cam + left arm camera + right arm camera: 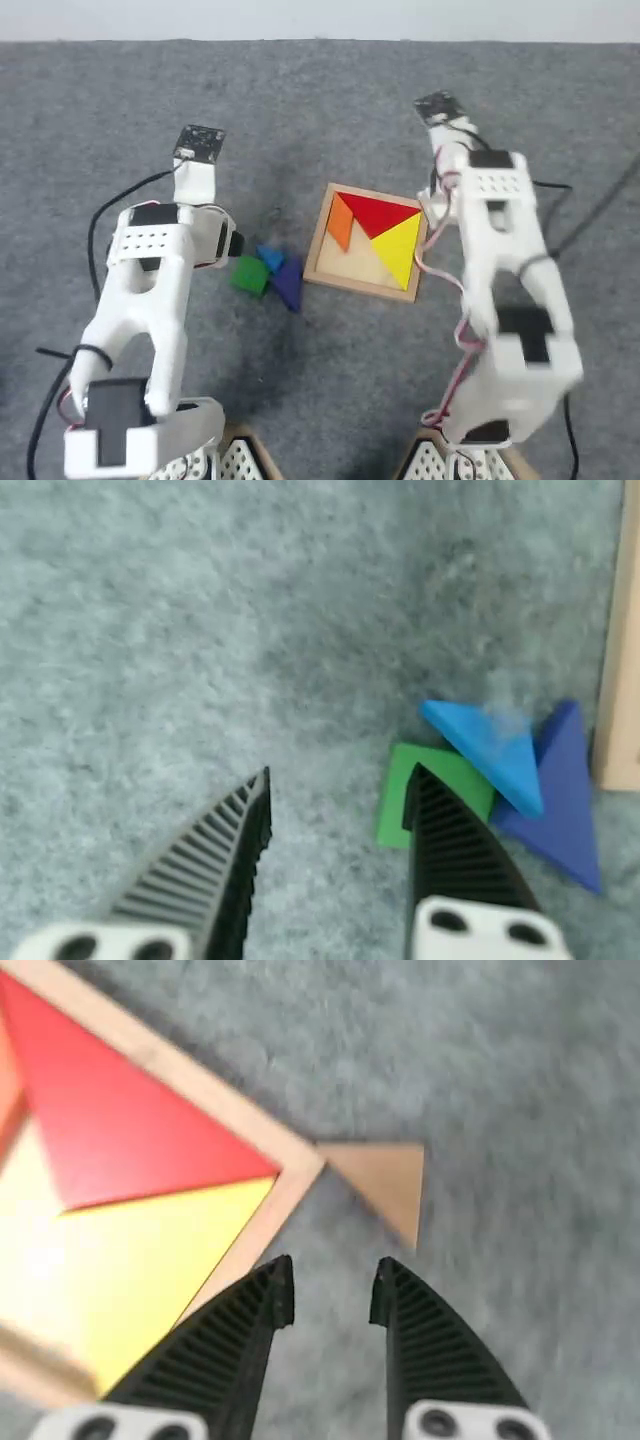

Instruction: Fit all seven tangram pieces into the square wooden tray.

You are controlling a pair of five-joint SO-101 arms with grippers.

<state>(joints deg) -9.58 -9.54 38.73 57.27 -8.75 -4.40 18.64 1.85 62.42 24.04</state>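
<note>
1. Grey, felt-like cloth covers the table. Just right of centre in the high view lies the square wooden tray, set a little askew.
2. Inside it sit a red triangle, a yellow triangle and an orange piece. Its lower left floor is bare wood.
3. Just left of the tray huddle a green piece, a light blue triangle and a dark blue piece, with the light blue one lapping over its neighbours.
4. A tan triangle lies on the cloth with its tip at one outer corner of the tray.
5. The left jaws hang part open and empty, one finger over the green piece. The right jaws are narrowly parted and empty, by the tray's rim near the tan triangle.
6. Three pieces look placed and four remain, so fetching is the step in hand. Next, the right jaws would need to drop squarely around the tan triangle.
</note>
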